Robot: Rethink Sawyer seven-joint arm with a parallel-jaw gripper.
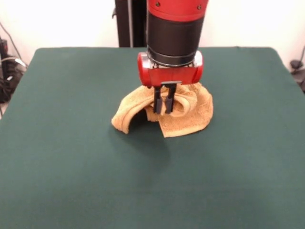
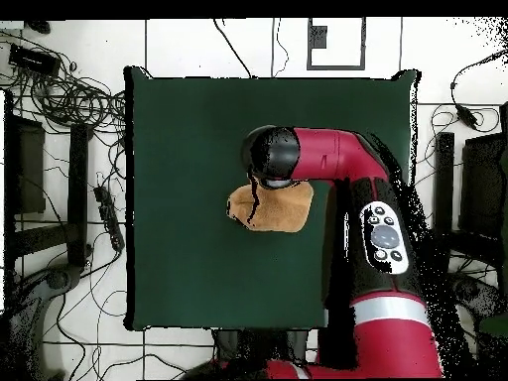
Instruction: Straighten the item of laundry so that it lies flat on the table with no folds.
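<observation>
While hovering over towel [image 1: 183,112] bunched mid-worktop [image 1: 71,157], we are seeing fingers [image 1: 157,102] standing narrow, nearly together, gripping the towel. Crumpled heap is spreading left-right beneath them, arched fold lying left, awaiting spreading.
</observation>
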